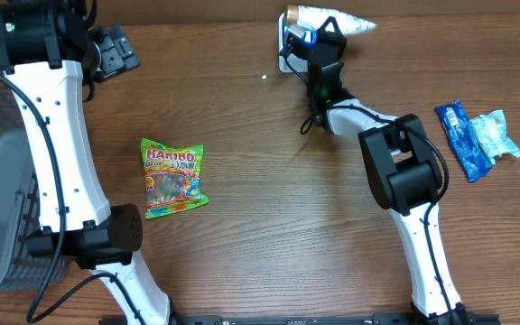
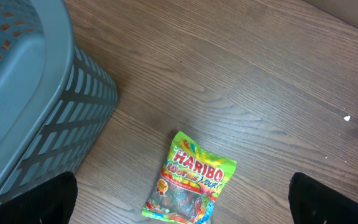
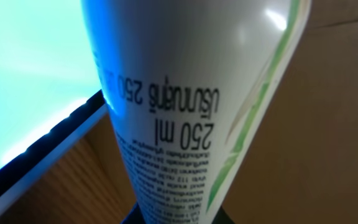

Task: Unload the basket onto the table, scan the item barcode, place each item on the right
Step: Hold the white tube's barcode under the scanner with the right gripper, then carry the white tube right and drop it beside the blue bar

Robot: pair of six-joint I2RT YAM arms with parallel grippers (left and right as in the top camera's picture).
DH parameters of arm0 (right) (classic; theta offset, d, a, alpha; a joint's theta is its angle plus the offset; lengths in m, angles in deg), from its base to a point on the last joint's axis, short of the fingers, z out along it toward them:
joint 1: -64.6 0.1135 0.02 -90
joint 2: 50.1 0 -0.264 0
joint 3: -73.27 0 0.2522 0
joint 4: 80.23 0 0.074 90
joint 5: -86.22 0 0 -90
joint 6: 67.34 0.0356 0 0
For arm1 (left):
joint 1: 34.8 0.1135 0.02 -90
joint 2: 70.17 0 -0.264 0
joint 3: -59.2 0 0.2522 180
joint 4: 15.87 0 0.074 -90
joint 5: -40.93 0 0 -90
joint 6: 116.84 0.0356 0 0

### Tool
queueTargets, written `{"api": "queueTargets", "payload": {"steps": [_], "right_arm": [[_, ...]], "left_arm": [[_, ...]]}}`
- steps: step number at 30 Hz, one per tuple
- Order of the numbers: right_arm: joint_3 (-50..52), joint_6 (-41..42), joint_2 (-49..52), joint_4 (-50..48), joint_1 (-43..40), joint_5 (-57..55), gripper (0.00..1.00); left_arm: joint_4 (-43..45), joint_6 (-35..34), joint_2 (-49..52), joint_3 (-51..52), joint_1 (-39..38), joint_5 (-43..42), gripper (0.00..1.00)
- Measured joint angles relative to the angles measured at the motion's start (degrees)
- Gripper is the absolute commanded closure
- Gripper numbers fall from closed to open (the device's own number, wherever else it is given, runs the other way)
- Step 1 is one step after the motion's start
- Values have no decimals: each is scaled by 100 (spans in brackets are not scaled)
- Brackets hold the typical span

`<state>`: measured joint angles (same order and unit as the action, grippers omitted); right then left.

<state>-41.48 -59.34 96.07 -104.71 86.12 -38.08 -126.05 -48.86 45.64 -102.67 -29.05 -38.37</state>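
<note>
Our right claw (image 1: 321, 38) is clamped on the tube (image 1: 337, 19), held up at the 12 o'clock edge of the surface (image 1: 269, 235). From overhead the tube's long axis runs from 9 to 3 o'clock, with the gold cap toward 9 and the flattened end toward 3. The claw grips it from the 6 o'clock side, nearer the cap.

The wrist view fills with the tube's printed side, and a glowing panel (image 3: 23, 74) sits just beside it toward 9 o'clock. We take the panel for the scanner. We see small print but no barcode, so we judge the coming move depends on rolling the tube about that long axis until the code faces the light.

Our left claw (image 1: 116, 50) stands with its fingers wide apart and empty at 10 o'clock, well apart from the tube. It looks down on a candy bag (image 2: 188, 180) and a basket (image 2: 30, 93). The right arm is plainly the nearer one.
</note>
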Motion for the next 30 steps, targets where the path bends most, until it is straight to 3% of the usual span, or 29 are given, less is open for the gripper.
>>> {"api": "queueTargets", "payload": {"steps": [6, 10, 13, 17, 20, 21, 25, 30], "right_arm": [[-26, -323, 0, -258, 232, -267, 96], [-37, -374, -15, -1019, 511, -846, 96], [-37, -378, -131, -776, 695, -1034, 96], [-46, -243, -577, 553, 1008, -1314, 96], [-66, 479, -1180, 2413, 1248, -1419, 96], [-55, 1097, -1576, 3517, 1375, -1449, 96], [-105, 2964, -2575, 6295, 1694, -870, 96], [-127, 5381, -3576, 8397, 1788, 501, 96]], "left_arm": [[0, 0, 0, 0, 0, 0, 0], [0, 0, 0, 0, 0, 0, 0], [0, 0, 0, 0, 0, 0, 0], [2, 0, 0, 0, 0, 0, 0], [0, 0, 0, 0, 0, 0, 0], [0, 0, 0, 0, 0, -4, 0], [0, 4, 0, 0, 0, -2, 0], [0, -2, 0, 0, 0, -17, 0]]}}
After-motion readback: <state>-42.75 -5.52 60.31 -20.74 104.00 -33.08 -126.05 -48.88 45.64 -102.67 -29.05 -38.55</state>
